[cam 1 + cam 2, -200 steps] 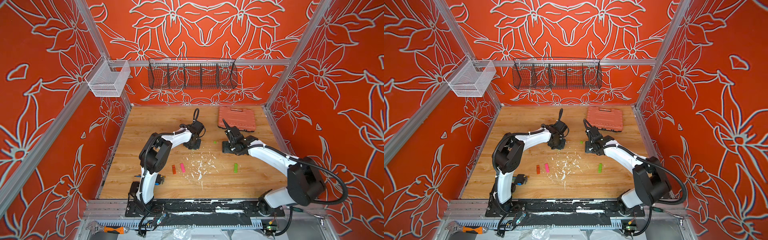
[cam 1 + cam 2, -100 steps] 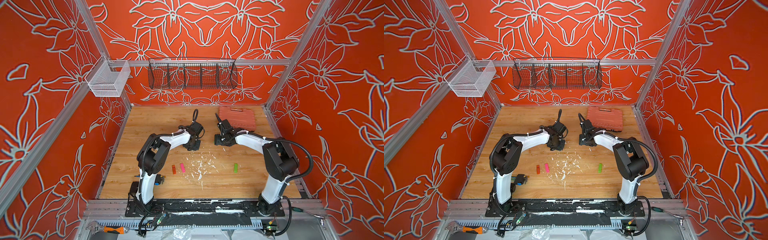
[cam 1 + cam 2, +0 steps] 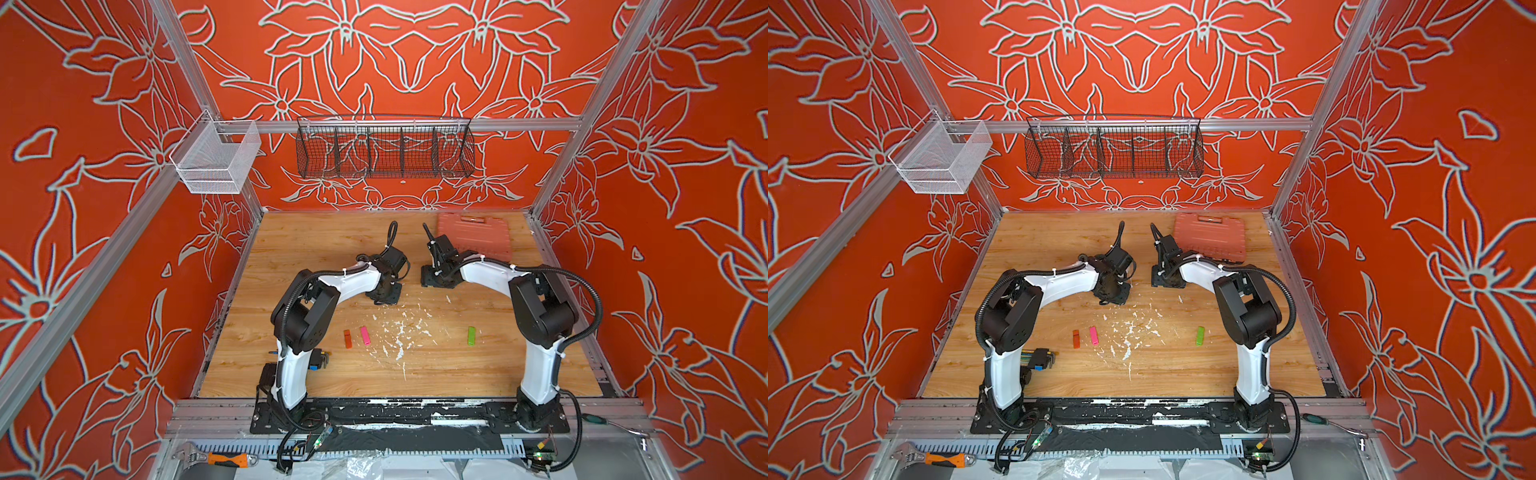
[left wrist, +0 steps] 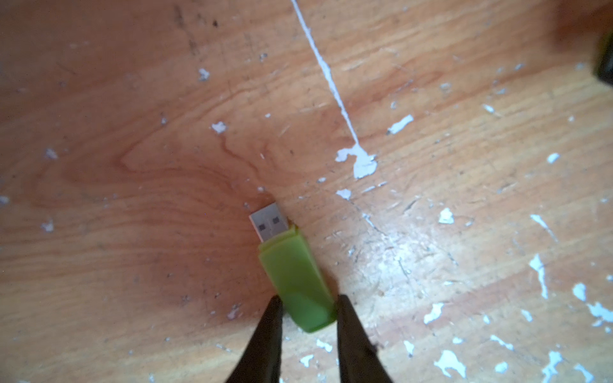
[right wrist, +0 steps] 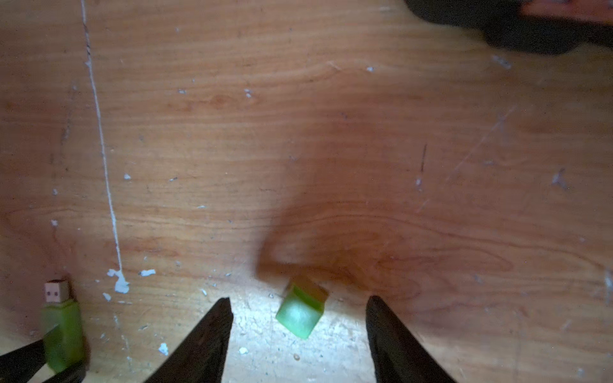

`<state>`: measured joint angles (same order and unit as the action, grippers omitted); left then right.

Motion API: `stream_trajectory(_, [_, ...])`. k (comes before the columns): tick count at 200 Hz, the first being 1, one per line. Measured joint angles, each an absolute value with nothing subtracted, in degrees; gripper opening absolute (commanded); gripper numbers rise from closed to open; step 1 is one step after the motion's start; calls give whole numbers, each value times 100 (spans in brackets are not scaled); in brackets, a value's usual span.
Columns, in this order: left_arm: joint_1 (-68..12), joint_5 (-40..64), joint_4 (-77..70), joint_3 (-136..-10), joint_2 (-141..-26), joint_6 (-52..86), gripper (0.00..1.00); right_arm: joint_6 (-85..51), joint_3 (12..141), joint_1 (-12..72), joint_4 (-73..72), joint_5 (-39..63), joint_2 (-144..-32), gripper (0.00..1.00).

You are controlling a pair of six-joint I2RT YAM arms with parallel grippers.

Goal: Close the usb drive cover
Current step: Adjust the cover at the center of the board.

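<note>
left gripper (image 4: 308,298) clamps usb drive (image 4: 295,272) by tail | right gripper (image 5: 299,299) wide open astride loose cover (image 5: 302,313) | risk: skewed cover could squirt out on closing; tail-held drive may pivot when capped

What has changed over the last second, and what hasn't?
The right arm folded its elbow in and carried the right gripper toward the left arm; its open jaws now straddle the loose green cap without touching it. No grasp or release shows. The left arm stayed put, left gripper shut on the green USB drive. The orange drive, pink drive and second green drive lie unmoved.
</note>
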<state>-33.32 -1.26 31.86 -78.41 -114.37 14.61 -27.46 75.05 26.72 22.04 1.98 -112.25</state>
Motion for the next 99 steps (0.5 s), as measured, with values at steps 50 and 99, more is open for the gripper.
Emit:
stream_trajectory(50, [-3332, -139, 3183, -7830, -11428, 1431, 21, -2290, 7975, 2670, 2318, 366, -11531, 67])
stream_trajectory(99, [-3334, -132, 3138, -7778, -11395, 1411, 18, -1903, 8396, 2659, 2519, 751, -11861, 67])
